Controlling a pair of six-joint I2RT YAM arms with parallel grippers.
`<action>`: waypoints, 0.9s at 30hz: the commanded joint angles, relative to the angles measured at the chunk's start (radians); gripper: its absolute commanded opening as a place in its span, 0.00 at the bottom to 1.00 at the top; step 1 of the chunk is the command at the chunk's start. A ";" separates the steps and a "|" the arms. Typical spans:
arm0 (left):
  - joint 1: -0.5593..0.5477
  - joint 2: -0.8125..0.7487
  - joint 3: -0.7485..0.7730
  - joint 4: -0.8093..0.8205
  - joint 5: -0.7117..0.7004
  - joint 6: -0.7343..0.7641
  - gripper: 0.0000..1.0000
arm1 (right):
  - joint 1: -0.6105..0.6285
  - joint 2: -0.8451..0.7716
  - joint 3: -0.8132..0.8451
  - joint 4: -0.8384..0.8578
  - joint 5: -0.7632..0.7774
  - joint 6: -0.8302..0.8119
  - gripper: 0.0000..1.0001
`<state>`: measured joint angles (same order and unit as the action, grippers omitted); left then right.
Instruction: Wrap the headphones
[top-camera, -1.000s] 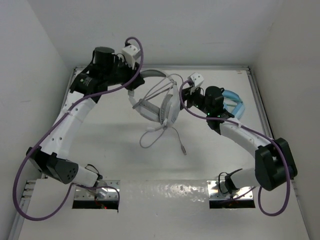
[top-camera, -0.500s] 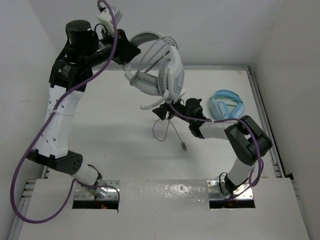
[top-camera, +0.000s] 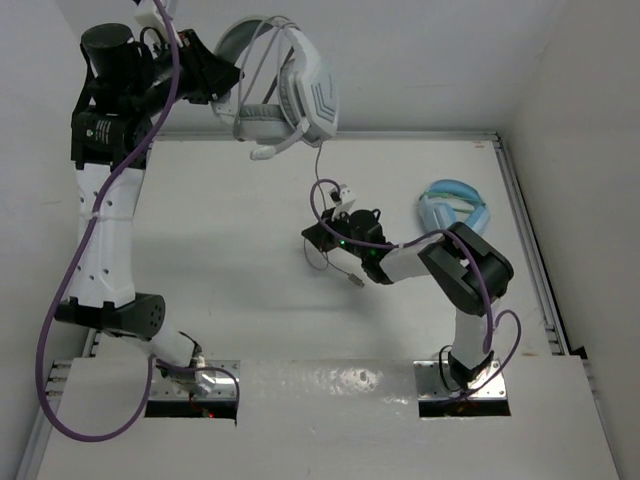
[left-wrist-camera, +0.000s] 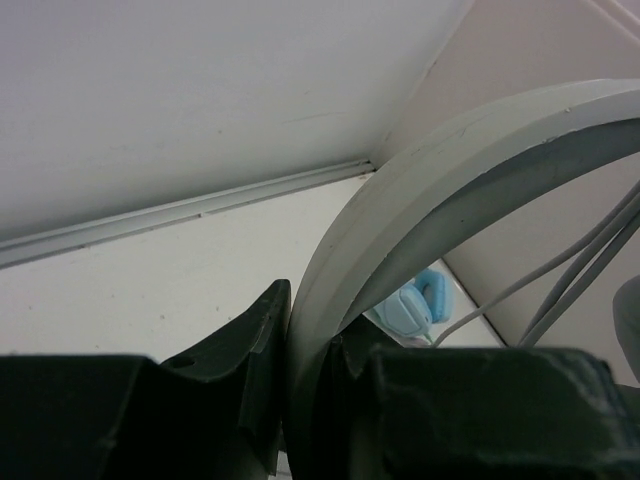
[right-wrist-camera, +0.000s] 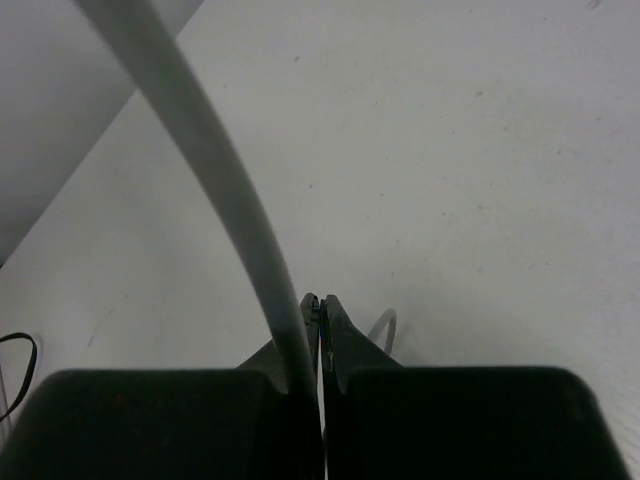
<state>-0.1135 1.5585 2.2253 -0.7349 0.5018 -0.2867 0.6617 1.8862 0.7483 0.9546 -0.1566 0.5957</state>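
Observation:
The white and light-grey headphones (top-camera: 290, 90) hang high over the table's far left, ear cups down. My left gripper (top-camera: 222, 85) is shut on their grey headband (left-wrist-camera: 430, 190), which fills the gap between the fingers of the left gripper (left-wrist-camera: 310, 320). Their thin grey cable (top-camera: 320, 170) drops from an ear cup to my right gripper (top-camera: 318, 238), low over the table's middle. In the right wrist view the cable (right-wrist-camera: 215, 180) runs down along the left finger into the right gripper (right-wrist-camera: 320, 305), whose tips are pressed together. The cable's loose end with its plug (top-camera: 355, 282) lies on the table beside it.
Light blue headphones (top-camera: 455, 208) lie on the table at the right, near the right arm's elbow, and show in the left wrist view as the light blue headphones (left-wrist-camera: 410, 305). White walls close in the table at the back and on both sides.
My left arm has lifted the headphones up and to the left. My right gripper has swung left and down toward the table's middle and shut on the cable.

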 joint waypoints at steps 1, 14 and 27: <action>0.044 -0.002 -0.007 0.121 0.046 -0.169 0.00 | 0.048 0.002 0.095 -0.014 0.022 -0.014 0.00; 0.104 -0.064 -0.473 0.382 -0.109 -0.025 0.00 | 0.427 -0.004 0.368 -0.669 0.138 -0.327 0.00; 0.098 -0.114 -0.914 0.629 -0.278 0.150 0.00 | 0.504 0.053 0.687 -0.881 -0.030 -0.390 0.00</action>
<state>-0.0158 1.5234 1.3151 -0.3069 0.2417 -0.1379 1.1587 1.9652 1.3777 0.0982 -0.1341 0.2317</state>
